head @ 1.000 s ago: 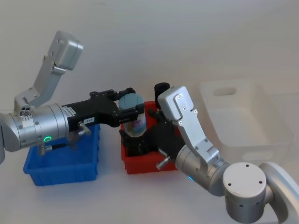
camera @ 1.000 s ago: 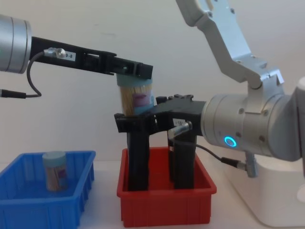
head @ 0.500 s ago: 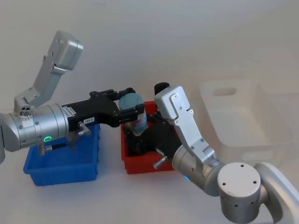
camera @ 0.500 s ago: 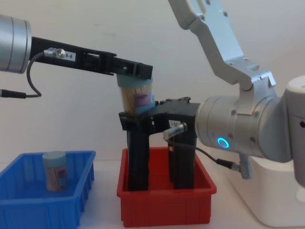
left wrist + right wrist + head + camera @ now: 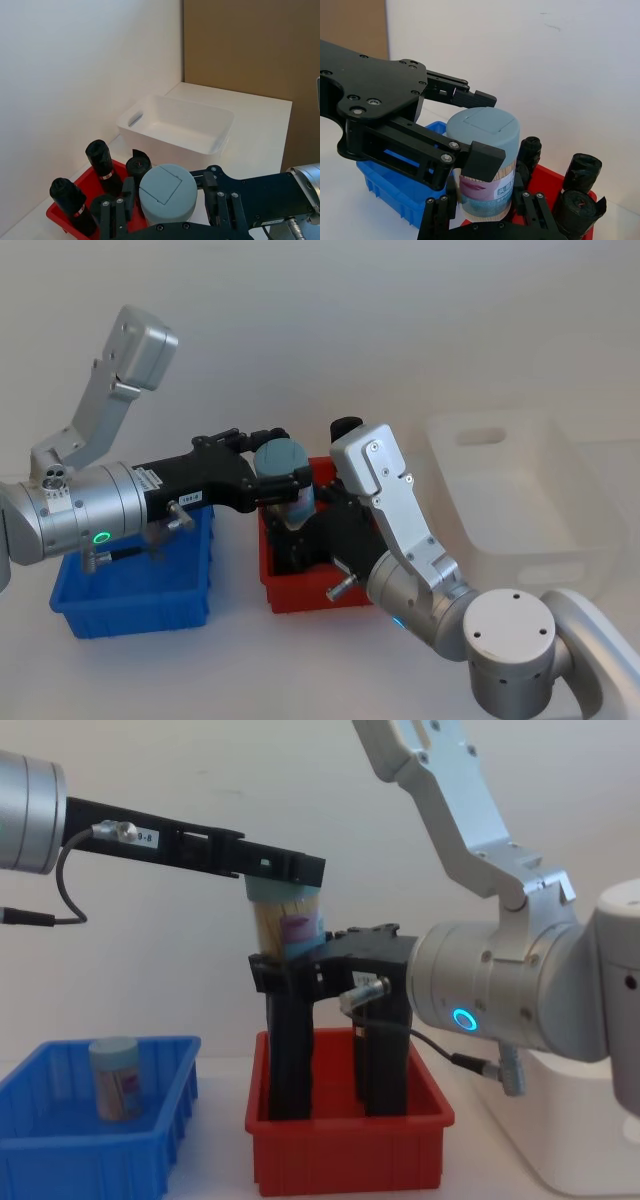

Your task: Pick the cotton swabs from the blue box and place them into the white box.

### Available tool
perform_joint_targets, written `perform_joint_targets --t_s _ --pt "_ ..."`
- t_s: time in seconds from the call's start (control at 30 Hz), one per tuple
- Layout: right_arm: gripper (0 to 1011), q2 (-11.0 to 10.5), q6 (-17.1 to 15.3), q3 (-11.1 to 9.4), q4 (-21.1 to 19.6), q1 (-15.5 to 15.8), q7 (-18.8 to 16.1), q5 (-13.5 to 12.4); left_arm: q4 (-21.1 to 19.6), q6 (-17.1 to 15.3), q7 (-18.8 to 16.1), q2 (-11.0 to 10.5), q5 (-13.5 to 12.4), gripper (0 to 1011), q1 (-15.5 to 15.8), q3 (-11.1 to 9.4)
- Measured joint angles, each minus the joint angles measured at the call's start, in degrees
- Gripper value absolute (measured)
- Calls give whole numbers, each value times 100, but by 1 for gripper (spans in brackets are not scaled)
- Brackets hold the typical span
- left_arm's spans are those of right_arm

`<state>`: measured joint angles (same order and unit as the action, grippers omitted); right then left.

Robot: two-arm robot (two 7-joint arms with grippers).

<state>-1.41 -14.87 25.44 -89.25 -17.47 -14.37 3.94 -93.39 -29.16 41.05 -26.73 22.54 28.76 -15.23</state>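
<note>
Left gripper (image 5: pixel 281 462) opened around the small clear cylindrical cotton-swab tub (image 5: pixel 487 165) at its pale blue lid, upright above the red plastic bin (image 5: pixel 350 1150), while the right gripper (image 5: pixel 298 958), jaws closed, held its lower body, nearer the smooth white plastic box (image 5: pixel 470 435).

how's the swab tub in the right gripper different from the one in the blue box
The held tub hangs over the red bin; the other tub stands in the blue box. The held tub is clamped at its base by the right gripper, with the left gripper opening around its lid; the other tub is untouched. Both have pale blue lids and pale sticks inside.
</note>
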Motion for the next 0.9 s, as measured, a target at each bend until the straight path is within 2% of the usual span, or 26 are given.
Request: perform_joint_targets --t_s 0.2,0.53,0.9 --pt "628 1 0 2 -10 7 24 -5 0 0 0 0 0 997 0 0" --pt "629 -12 -65 -1 -87 58 147 -30 0 0 0 0 -1 1000 0 0" --pt "628 -86 -197 -31 -306 258 565 -155 0 0 0 0 -1 1000 0 0"
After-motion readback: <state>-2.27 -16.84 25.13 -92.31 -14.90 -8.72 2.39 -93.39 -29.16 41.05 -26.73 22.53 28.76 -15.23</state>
